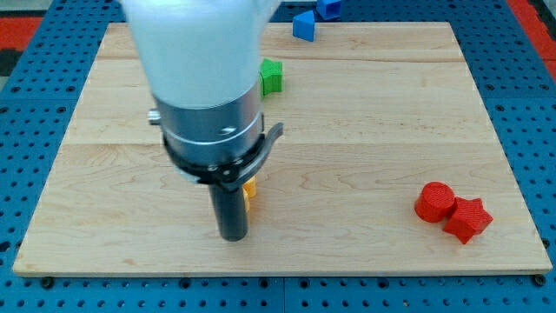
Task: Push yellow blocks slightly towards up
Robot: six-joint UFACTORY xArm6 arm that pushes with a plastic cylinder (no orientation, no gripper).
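Observation:
A yellow block point(250, 194) shows only as a small sliver at the right of my rod, low on the wooden board point(365, 130); its shape is hidden. My tip point(233, 236) rests on the board just below and left of that yellow block, close to or touching it. The arm's white and metal body covers the board's upper left middle, so any other yellow block there is hidden.
A green block point(272, 76) sits at the arm's right edge near the view's top. A blue block point(303, 25) lies at the board's top edge, another blue block point(328, 8) above it off the board. A red cylinder point(434, 202) and red star block point(468, 219) touch at lower right.

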